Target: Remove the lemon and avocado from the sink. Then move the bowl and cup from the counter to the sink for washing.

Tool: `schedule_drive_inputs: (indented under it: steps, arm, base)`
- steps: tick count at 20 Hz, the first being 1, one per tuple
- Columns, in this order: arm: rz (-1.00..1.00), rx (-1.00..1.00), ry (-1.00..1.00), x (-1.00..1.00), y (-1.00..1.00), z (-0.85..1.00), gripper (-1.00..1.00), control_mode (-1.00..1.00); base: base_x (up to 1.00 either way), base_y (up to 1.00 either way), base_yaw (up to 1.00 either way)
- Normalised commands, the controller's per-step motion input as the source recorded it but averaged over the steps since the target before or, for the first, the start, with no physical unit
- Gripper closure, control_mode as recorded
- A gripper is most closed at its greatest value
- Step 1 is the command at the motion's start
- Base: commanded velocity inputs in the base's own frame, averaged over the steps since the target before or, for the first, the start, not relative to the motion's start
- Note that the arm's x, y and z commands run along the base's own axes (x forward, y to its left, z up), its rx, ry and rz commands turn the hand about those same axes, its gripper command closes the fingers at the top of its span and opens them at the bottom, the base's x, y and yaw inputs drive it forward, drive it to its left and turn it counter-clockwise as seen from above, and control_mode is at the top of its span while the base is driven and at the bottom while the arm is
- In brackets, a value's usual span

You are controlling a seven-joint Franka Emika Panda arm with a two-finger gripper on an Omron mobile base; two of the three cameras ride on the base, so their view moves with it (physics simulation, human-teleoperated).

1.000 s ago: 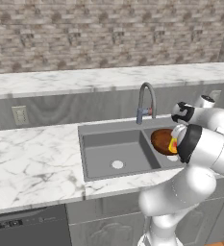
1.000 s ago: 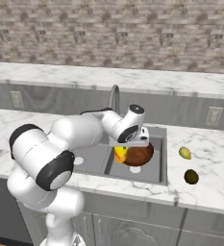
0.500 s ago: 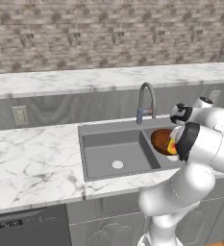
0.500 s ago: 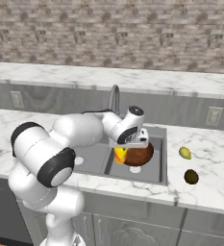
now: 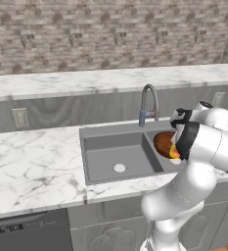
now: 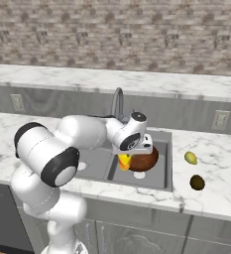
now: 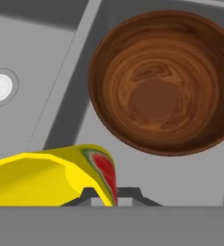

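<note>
Hand view puts me right above the right basin of the sink (image 7: pixel 60 86), looking down into the bowl (image 7: pixel 164 81), which already sits on the basin floor. The cup (image 7: pixel 51 178) is at the bottom of that view, its yellow rim pinched between my fingertips, so I read the jaws as clenched on the cup. From the right base view the gripper (image 6: pixel 132 154) hangs over the right basin with the cup (image 6: pixel 124 161) below it, just beside the bowl (image 6: pixel 143 158); I think the cup is tipped rather than upright, though the hand hides most of it. The lemon (image 6: pixel 190 158) and avocado (image 6: pixel 197 182) lie on the counter (image 6: pixel 221 173) to the right of the sink, well apart from the basin, the avocado nearer the front edge. So the fruit step looks done and the bowl is placed; I am on the last step. Next I need to lower the cup to the basin floor beside the bowl, clear of its rim, then let go.
</note>
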Motion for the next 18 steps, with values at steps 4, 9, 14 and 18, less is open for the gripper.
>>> schedule_drive_inputs:
  steps: [4,9,14,18]
  arm:
    - [0.00,-0.01,0.00,0.09,0.01,-0.14,1.00,-1.00]
    - [0.00,0.00,0.00,0.07,0.04,-0.11,1.00,-1.00]
    - [0.00,0.00,0.00,0.10,0.04,-0.12,1.00,-1.00]
    - [0.00,0.00,0.00,0.12,0.02,-0.13,1.00,-1.00]
  base:
    - [0.00,0.00,0.00]
    - [0.00,0.00,0.00]
    - [0.00,0.00,0.00]
    - [0.00,0.00,0.00]
